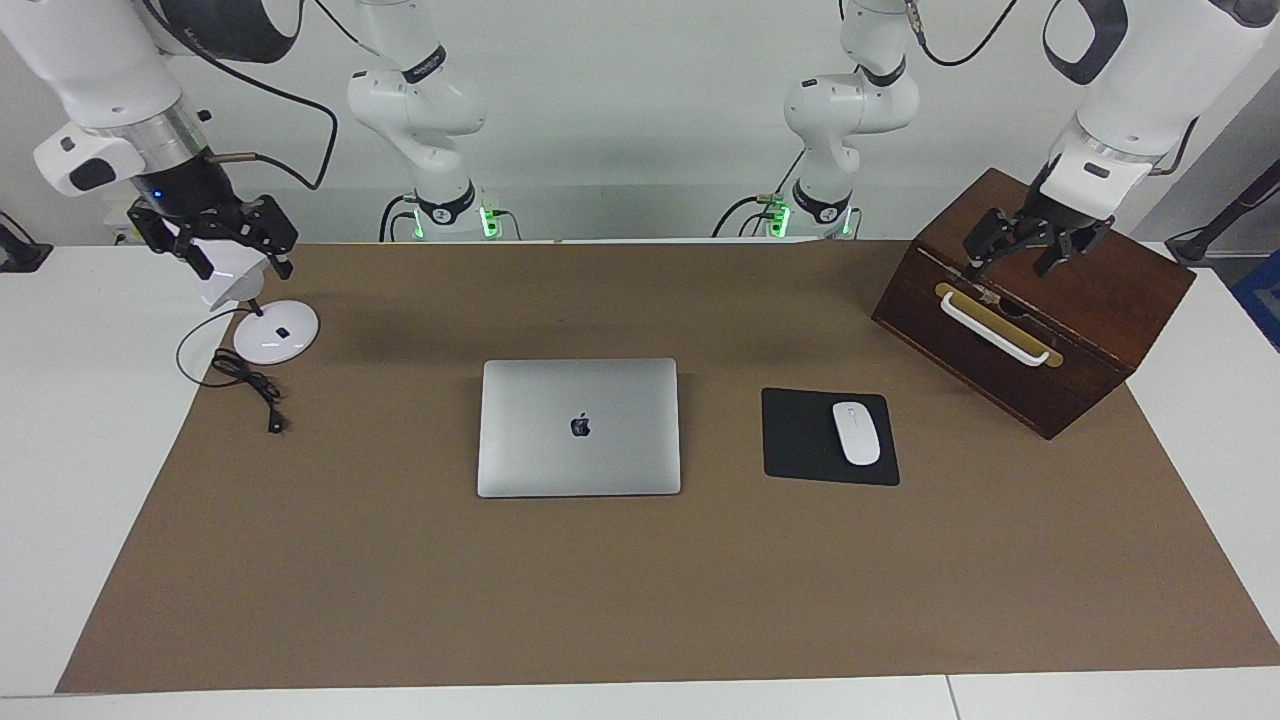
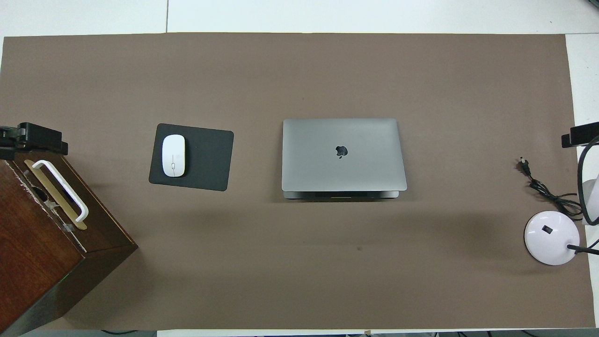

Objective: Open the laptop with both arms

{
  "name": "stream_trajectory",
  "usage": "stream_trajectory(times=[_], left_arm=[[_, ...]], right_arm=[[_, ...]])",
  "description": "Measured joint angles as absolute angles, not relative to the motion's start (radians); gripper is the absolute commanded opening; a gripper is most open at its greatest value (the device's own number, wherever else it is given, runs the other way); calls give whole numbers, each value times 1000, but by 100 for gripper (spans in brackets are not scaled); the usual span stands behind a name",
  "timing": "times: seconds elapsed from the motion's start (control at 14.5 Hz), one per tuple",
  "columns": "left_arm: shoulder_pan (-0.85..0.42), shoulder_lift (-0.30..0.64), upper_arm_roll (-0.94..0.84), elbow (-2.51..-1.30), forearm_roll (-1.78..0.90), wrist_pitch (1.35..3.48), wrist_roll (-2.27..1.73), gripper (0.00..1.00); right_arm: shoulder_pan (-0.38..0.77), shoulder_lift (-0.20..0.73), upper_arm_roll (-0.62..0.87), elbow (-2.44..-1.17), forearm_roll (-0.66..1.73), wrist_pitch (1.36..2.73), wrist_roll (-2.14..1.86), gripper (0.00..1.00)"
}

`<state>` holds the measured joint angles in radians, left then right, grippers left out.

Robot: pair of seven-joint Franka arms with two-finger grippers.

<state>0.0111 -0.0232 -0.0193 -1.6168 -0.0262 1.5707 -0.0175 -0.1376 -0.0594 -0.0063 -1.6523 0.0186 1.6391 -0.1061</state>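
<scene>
Left gripper (image 1: 1015,250) hangs spread wide over the wooden box (image 1: 1090,330), right gripper (image 1: 225,245), also spread wide, over the lamp (image 1: 275,332); laptop (image 1: 579,427) lies closed on the brown mat (image 1: 600,590).

The one sign that can be read is the dark apple logo (image 2: 341,151), centred on the closed lid of the silver-grey laptop (image 2: 343,154), which lies in the middle of the brown mat on the bench. Small light markings sit on the black bands of the arms' joints, but they are too small to read.
</scene>
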Motion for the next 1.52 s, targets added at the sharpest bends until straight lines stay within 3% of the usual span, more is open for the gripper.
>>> stream_trajectory(times=[0.76, 1.17, 1.24, 1.31, 1.38, 1.52], left_arm=[[13, -30, -19, -1617, -26, 1572, -17, 100], [19, -34, -18, -1617, -26, 1572, -17, 100], [19, -34, -18, -1617, -26, 1572, -17, 89], [19, -35, -18, -1617, -26, 1572, -17, 34], [19, -35, -18, -1617, -26, 1572, -17, 0], [19, -35, -18, -1617, -26, 1572, -17, 0]], right_arm=[[-138, -52, -7, -1653, 19, 1674, -106, 100], [-138, -18, -7, -1679, 25, 1801, -90, 100], [-138, -16, -7, -1702, 40, 1835, -83, 100], [-138, -16, -7, -1729, 57, 1865, -80, 100], [-138, -18, -7, -1755, 69, 1891, -77, 100], [-138, -32, -7, -1821, 106, 1969, -74, 100]])
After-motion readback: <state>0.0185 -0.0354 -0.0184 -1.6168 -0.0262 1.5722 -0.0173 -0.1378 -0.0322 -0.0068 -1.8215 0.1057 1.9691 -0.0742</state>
